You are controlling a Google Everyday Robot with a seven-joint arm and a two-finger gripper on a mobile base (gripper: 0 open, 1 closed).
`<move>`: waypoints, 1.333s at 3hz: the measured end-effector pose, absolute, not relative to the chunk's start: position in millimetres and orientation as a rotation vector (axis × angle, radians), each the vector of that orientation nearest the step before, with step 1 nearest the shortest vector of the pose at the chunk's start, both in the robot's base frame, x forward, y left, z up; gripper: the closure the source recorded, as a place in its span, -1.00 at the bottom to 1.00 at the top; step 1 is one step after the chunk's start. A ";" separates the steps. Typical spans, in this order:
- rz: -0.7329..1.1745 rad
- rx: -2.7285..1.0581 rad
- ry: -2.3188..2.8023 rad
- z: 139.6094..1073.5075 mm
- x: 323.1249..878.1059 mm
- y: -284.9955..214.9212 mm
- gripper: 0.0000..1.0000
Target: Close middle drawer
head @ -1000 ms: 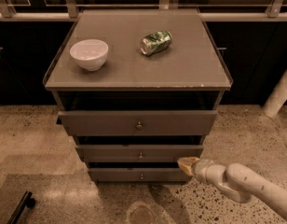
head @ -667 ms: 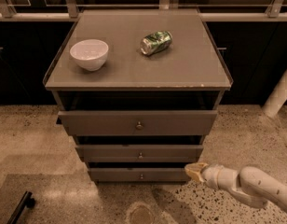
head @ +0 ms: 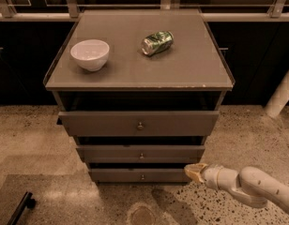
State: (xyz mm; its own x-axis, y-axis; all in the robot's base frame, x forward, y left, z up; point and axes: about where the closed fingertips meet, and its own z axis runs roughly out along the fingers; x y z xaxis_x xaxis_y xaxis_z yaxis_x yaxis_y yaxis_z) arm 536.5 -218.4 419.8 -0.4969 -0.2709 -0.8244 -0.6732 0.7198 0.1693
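Just below the right end of the middle drawer, whose ajar front runs left-right, waits the end effector; how open, cannot tell.

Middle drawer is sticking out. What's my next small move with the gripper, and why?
Probably raise the gripper slightly and shift it left onto the middle drawer front. That drawer juts out, dark gap above it, while the gripper sits lower, by the right end of the bottom drawer, so pushing from here would miss it.
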 end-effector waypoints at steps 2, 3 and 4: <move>0.612 -0.715 2.087 419.8 536.5 -218.3 -0.75; 0.612 -0.715 2.087 419.8 536.5 -218.3 -1.00; 0.612 -0.715 2.087 419.8 536.5 -218.2 -1.00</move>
